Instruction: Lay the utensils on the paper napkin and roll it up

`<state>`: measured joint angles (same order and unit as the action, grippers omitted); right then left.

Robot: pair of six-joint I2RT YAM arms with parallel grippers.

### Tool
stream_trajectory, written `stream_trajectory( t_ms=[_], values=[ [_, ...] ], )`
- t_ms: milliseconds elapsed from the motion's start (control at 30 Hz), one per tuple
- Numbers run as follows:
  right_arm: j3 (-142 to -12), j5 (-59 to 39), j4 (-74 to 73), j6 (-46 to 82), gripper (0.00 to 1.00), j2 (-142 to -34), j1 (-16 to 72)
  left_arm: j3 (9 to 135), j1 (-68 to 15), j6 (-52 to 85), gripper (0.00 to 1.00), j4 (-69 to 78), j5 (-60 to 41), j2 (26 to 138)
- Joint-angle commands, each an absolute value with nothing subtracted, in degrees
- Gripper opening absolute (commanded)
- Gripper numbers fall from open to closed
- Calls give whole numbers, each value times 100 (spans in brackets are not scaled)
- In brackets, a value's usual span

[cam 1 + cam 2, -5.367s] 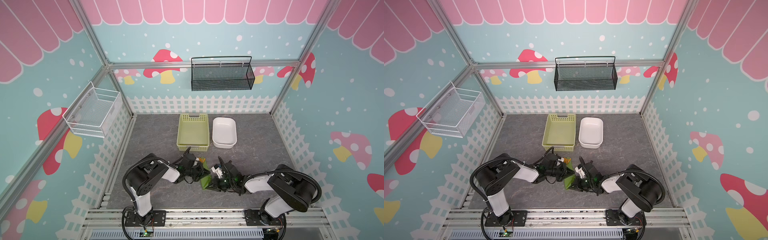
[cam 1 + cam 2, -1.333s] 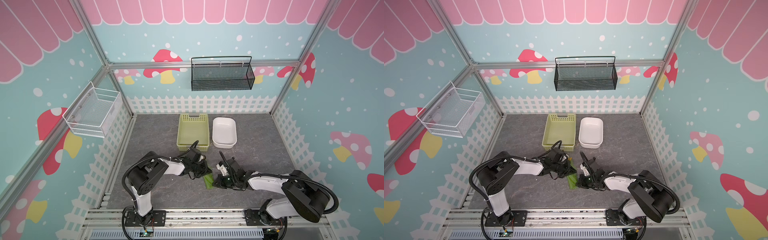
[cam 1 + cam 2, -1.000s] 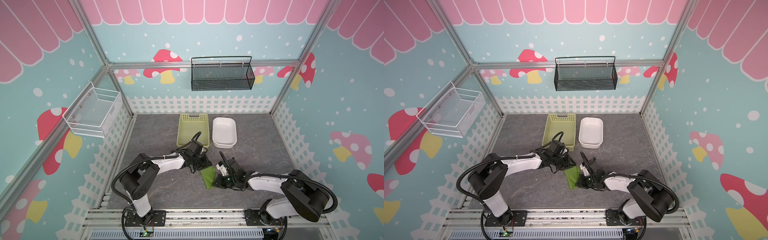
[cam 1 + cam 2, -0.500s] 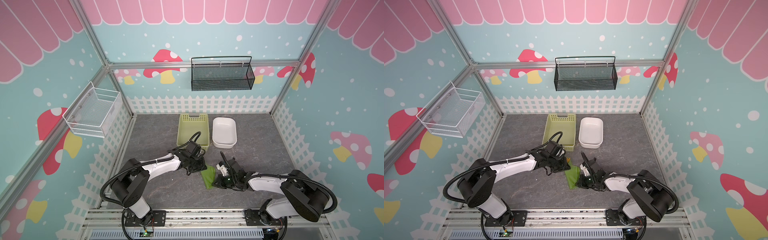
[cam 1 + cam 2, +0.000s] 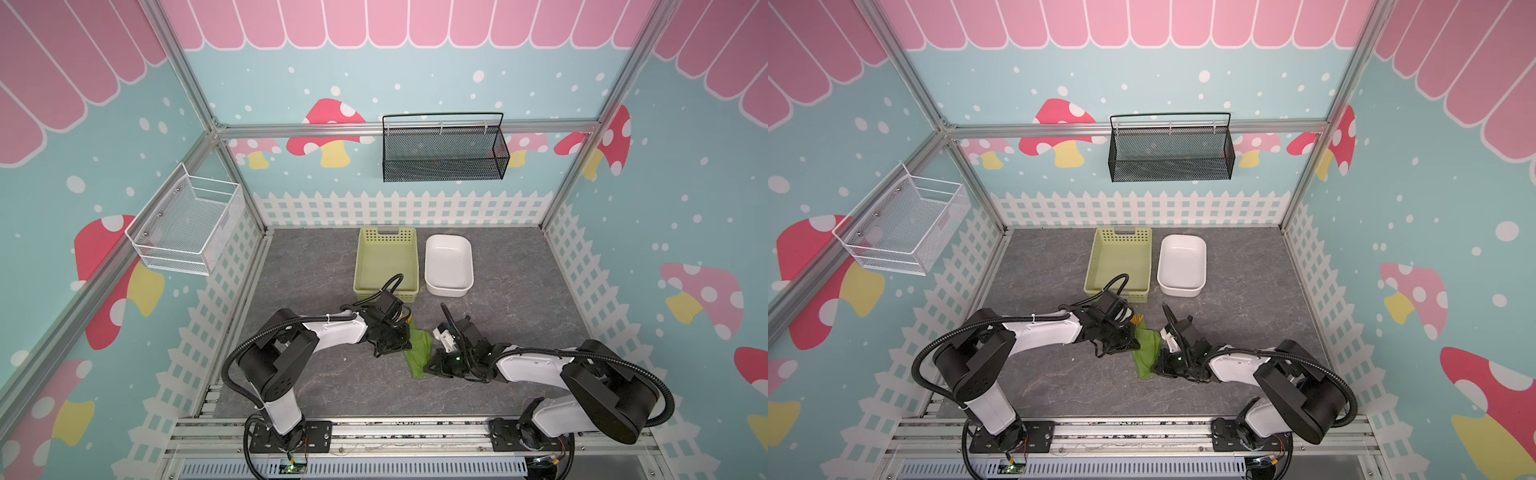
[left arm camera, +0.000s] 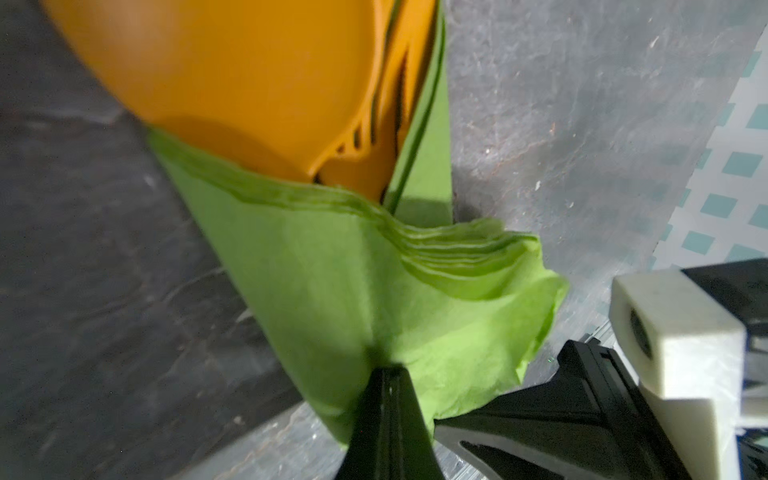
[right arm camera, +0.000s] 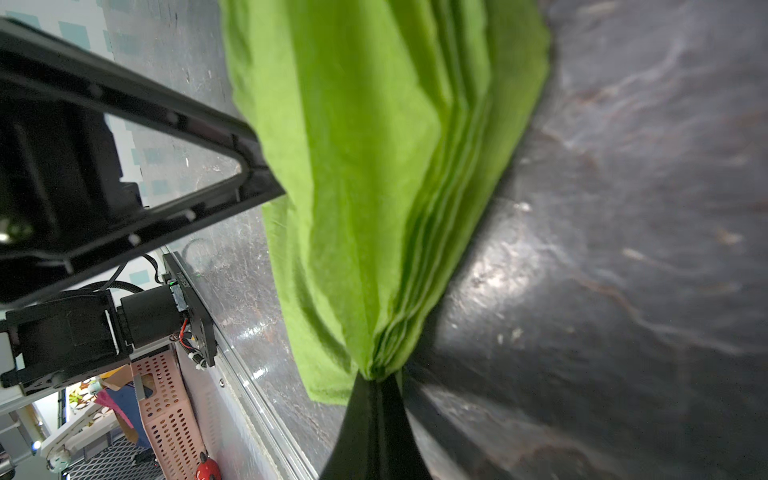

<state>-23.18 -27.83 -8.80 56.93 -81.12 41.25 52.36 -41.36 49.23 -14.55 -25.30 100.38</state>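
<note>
While both arms reach low over the grey stone-patterned tabletop (image 5: pixel 316 374), the thin green paper napkin (image 5: pixel 417 351) lies between them near the front middle, folded over into a long, narrow bundle. The left gripper (image 5: pixel 402 345) meets its left edge and the right gripper (image 5: pixel 434 360) its right edge. In both top views the fingertips are buried under the black wrist bodies, so the grip cannot be read from above.

The wrist views settle it. In the left wrist view the left gripper (image 6: pixel 385 376) has its jaws pressed together on a crease of the napkin (image 6: pixel 332 291). In the right wrist view the right gripper (image 7: pixel 376 388) pinches a bunched stack of napkin (image 7: pixel 374 166) layers to a point.

The orange plastic utensils (image 6: pixel 232 75) poke out of the fold's far open end (a rounded spoon bowl, blurred and cut off by the frame, with a slotted edge like fork tines behind it). The knife cannot be picked out, and the handles are covered by paper. In a top view the utensils (image 5: pixel 1136 319) show only as a small orange tip beside the left wrist.

Behind, the pale yellow-green perforated plastic basket (image 5: pixel 365 266) and the white rectangular dish (image 5: pixel 429 266) sit side by side, the basket's front edge partly crossed by the left arm's cable.
</note>
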Motion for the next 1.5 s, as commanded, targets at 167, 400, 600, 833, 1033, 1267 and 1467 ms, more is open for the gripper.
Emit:
stream_trajectory(
  t_ms=[167,400,600,833,1033,1267,1467],
  values=[
    [-2367,-2254,461,5733,7,-7593,4148,5027,-4166,4816,1,-1538,-2368,10345],
    [-2783,-2147,984,5741,17,-7076,4148,5044,-4166,4799,0,-1538,-2397,10381],
    [-3020,-2521,725,5654,16,-7091,4148,5053,-4167,4790,0,-1538,-2401,10406],
    [-3002,-2883,206,5625,8,-7508,4153,5044,-4166,4809,0,-1538,-2398,10398],
    [-2786,-2681,185,5520,6,-8001,4148,5045,-4166,4791,0,-1540,-2402,10380],
    [-2378,-2430,246,5506,4,-8171,4151,5078,-4166,4781,0,-1539,-2395,10271],
    [-2267,-2470,124,5589,3,-8134,4157,5259,-4166,4753,5,-1594,-2472,9994]
  ],
)
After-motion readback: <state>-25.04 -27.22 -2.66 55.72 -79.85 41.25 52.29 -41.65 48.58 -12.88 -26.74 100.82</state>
